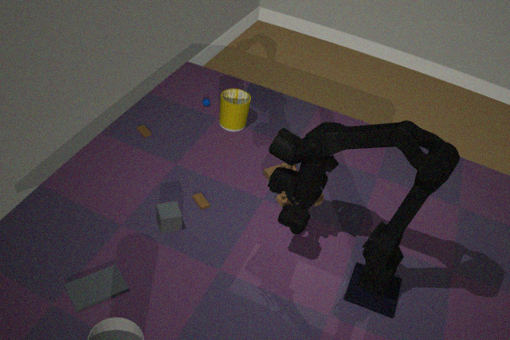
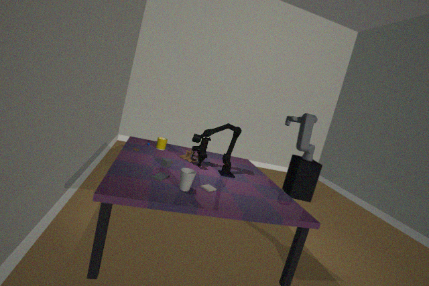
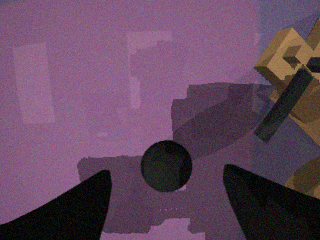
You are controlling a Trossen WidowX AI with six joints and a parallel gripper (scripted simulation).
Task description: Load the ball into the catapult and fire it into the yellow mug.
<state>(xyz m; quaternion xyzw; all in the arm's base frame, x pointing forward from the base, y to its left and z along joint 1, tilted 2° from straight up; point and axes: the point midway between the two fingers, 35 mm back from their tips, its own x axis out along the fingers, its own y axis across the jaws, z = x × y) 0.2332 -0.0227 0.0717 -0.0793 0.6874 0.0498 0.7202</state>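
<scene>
One black ball (image 3: 166, 166) lies between the open pincer (image 3: 166, 190) (catapult (image 3: 294, 74) beside it).

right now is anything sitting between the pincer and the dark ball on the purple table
Nothing visible does. In the wrist view the small dark ball lies on the purple checkered table in the open gap of the black pincer, between its two fingers. The tan wooden catapult sits off to the side, clear of that gap.
</scene>
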